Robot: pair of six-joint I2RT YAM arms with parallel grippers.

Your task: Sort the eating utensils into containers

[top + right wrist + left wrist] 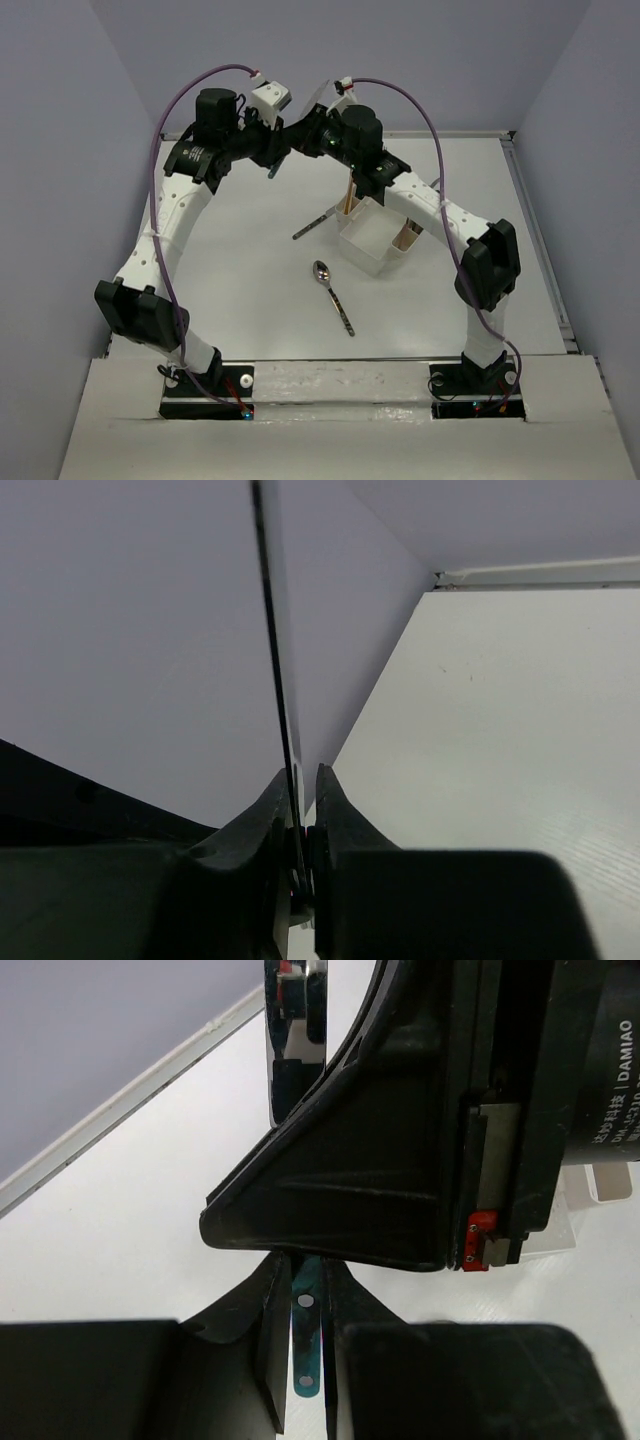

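Both arms meet high over the far middle of the surface (pixel 250 280), each gripping the same knife (pixel 305 1360). The left jaws (pixel 305 1270) are pinched narrow on its teal riveted handle. The right jaws (pixel 302 780) are pressed narrow on the thin blade, which shows edge-on in the right wrist view. The knife's long axis runs straight out from the left jaws into the right ones, so it bridges the two grippers in mid-air.

The caddy (pixel 365 262) sits just below the right arm, well apart from the left, so the right arm is the nearer carrier, I judge. The knife would then need tipping to drop lengthwise into a compartment.

Orange chopsticks (pixel 347 198) stand in the caddy's far slot. The near-right slot shows something pale tan that I cannot name, and the middle compartment looks bare from above. A spoon (pixel 332 295) lies on the surface near the caddy, and another dark-handled piece (pixel 312 225) lies just to the caddy's left.
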